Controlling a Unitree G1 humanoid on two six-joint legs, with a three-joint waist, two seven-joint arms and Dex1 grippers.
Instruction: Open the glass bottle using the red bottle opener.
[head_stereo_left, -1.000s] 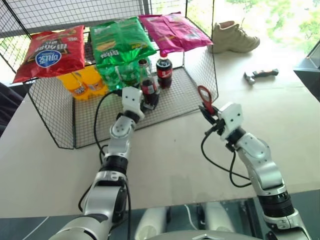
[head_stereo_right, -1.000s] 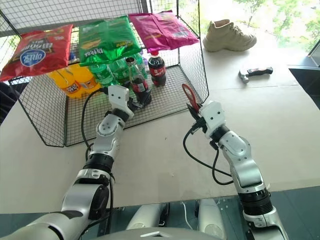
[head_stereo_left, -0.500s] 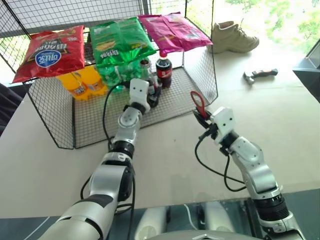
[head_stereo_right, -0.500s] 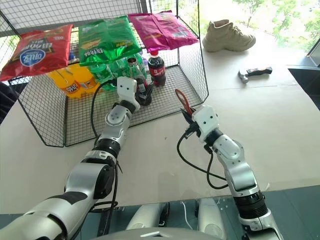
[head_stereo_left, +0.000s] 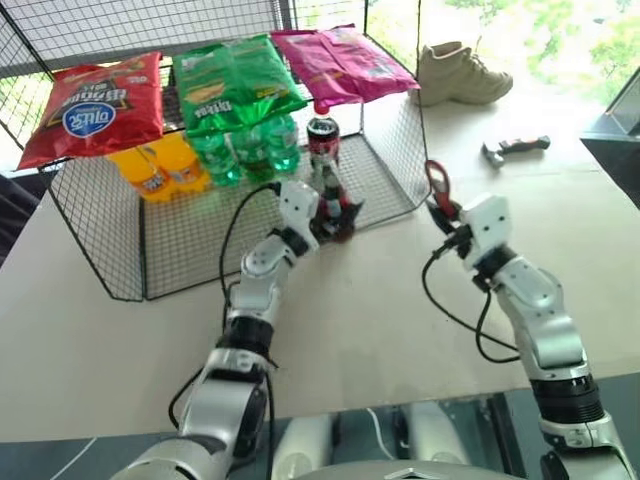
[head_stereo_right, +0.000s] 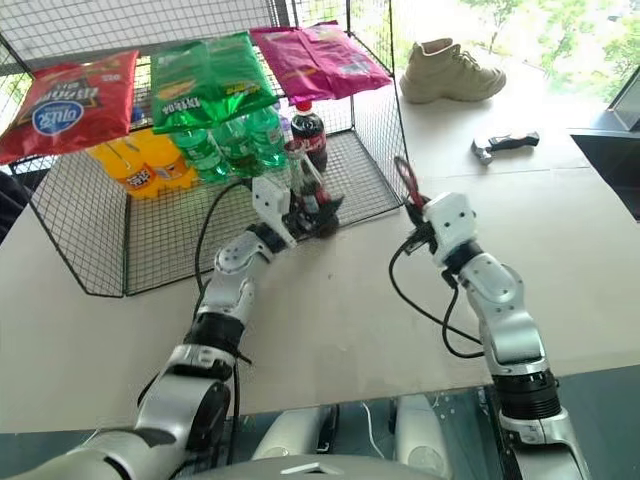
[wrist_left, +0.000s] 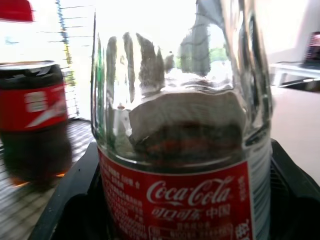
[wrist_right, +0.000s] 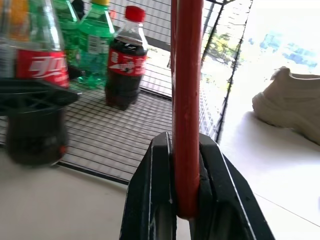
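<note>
Left wrist view puts the left gripper (wrist_left: 182, 200) at the bottom of the frame, its two black fingers (wrist_left: 67, 197) clamped on either side of the glass bottle (wrist_left: 182, 150), gripping it at the red label band. In the left eye view this gripper and bottle (head_stereo_left: 330, 195) sit just above centre, at the front edge of the wire rack (head_stereo_left: 100, 250), the bottle roughly upright.

Toward the right of centre in that view, the right gripper (head_stereo_left: 447, 215) is clenched on the handle of the red bottle opener (head_stereo_left: 438, 188), whose loop head points upward. The right wrist view shows the opener (wrist_right: 186, 100) edge-on, pinched tight between the black fingers (wrist_right: 150, 200).

Behind the glass bottle, a plastic cola bottle (head_stereo_left: 322, 140) stands on the rack floor, green bottles (head_stereo_left: 245, 150) and orange bottles (head_stereo_left: 160, 170) further left. Red (head_stereo_left: 90, 105), green (head_stereo_left: 235, 85) and pink (head_stereo_left: 345, 62) snack bags lie on top. At upper right, a beige shoe (head_stereo_left: 460, 72) and a grey-and-black tool (head_stereo_left: 515, 148) rest on the table (head_stereo_left: 400, 330).
</note>
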